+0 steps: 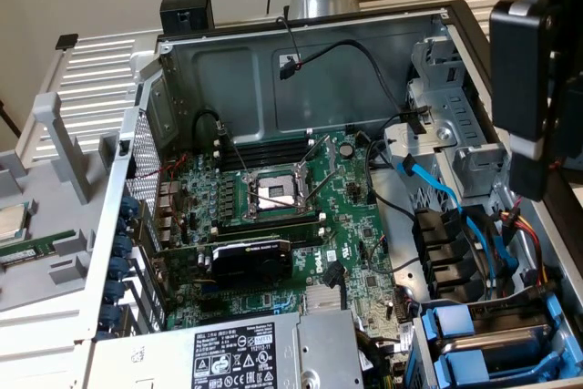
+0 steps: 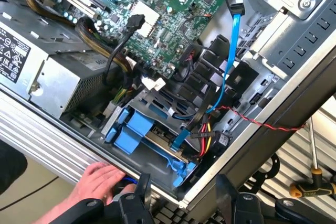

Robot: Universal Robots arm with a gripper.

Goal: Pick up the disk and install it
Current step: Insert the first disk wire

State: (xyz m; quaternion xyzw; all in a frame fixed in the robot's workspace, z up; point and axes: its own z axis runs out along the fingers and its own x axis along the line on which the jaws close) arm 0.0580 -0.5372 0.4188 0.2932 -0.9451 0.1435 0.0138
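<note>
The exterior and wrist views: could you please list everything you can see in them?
computer case: one, grey metal, open, centre of the exterior view
motherboard: one, green, on the case floor
graphics card: one, black, on the motherboard
power supply: one, silver with black label, beside the motherboard
data cable: one, blue, by the drive cage
drive rails: two, blue, in the corner bay
screwdriver: one, yellow-and-black handle, outside the case
person's hand: one, on the case edge
claw: one, black, open, above the case edge beside the hand
</note>
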